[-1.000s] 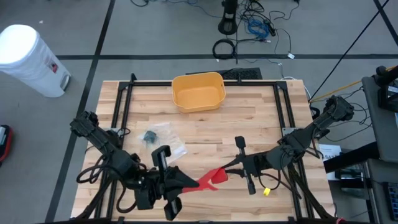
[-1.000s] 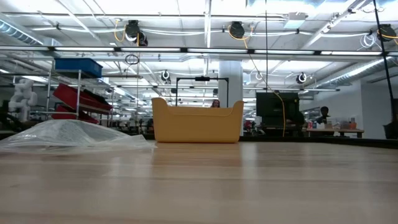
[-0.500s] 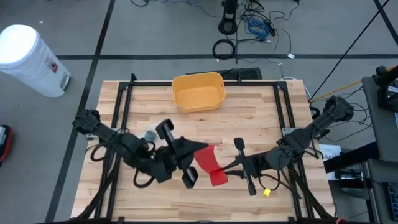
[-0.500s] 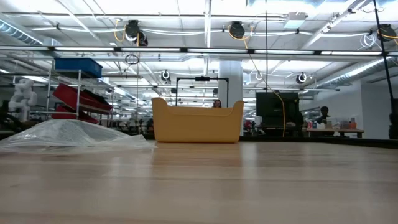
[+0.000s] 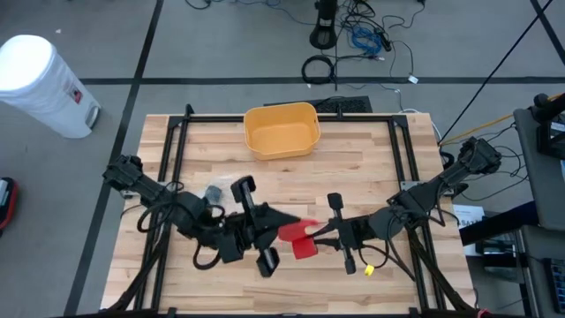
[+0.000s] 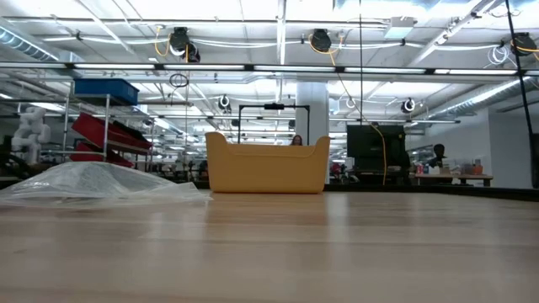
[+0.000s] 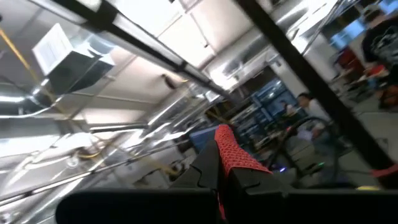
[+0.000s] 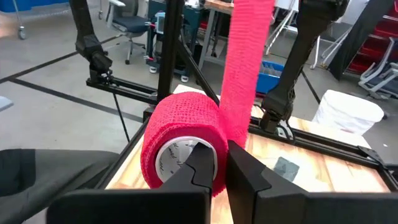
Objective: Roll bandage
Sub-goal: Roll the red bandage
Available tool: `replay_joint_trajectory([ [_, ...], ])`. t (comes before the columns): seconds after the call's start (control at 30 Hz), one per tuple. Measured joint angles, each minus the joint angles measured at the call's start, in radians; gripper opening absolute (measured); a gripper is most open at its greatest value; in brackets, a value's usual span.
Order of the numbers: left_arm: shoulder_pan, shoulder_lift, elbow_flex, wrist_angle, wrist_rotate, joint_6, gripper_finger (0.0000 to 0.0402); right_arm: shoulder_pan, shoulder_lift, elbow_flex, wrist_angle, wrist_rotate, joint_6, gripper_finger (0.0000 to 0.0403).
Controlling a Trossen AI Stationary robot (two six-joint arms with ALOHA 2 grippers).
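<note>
A red bandage (image 5: 296, 238) hangs above the table's middle near part, between my two grippers. Its roll (image 8: 180, 146) has a white core (image 8: 176, 158), and a loose strip (image 8: 249, 62) rises off the roll to my left gripper (image 5: 277, 228). That gripper is shut on the strip's end (image 7: 229, 152). My right gripper (image 5: 312, 238) is shut on the roll; its fingers (image 8: 242, 171) show from behind. The low view shows neither gripper nor the bandage. My left gripper pinches the strip's free end (image 7: 225, 163) between its two fingers, which slant upward, coming from the table's left. The end sticks out past the fingertips, lifted clear. My right gripper has the roll's wound wall (image 8: 219, 152) between its fingers, one at the white core's opening and one outside. The fingers come nearly level from the table's right. The roll is lifted clear of the table, its core facing the gripper, and the strip runs straight off it.
A yellow bin (image 5: 281, 130) stands at the far middle. A clear plastic bag (image 5: 228, 194) with a dark item lies left of centre, beside my left arm. A small yellow piece (image 5: 368, 269) sits by my right arm. Black frame rails (image 5: 177, 141) run along both sides.
My left gripper has swung from the near edge toward the far edge and the right, carrying the strip's end. The strip first stretched leftward from the roll; it now runs shorter, up and toward the far side. The roll has stayed with my right gripper.
</note>
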Motion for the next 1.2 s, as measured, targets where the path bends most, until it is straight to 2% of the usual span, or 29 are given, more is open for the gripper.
replay_joint_trajectory([
  [0.4,-0.059,0.009,0.0,-0.017,0.146,-0.174,0.0001,-0.041,0.018,0.0,0.0,0.0,0.007,0.0016],
  [0.57,-0.06,0.047,0.0,-0.044,0.162,-0.278,0.0001,-0.046,0.023,0.0,0.0,0.001,0.007,0.0016],
  [0.77,-0.083,0.105,0.0,-0.003,0.237,-0.282,0.0001,-0.046,0.023,0.0,-0.001,0.0,0.006,0.0016],
  [1.2,-0.111,0.132,0.0,0.044,0.228,-0.239,0.0001,-0.046,0.023,0.0,-0.006,-0.002,0.009,0.0016],
])
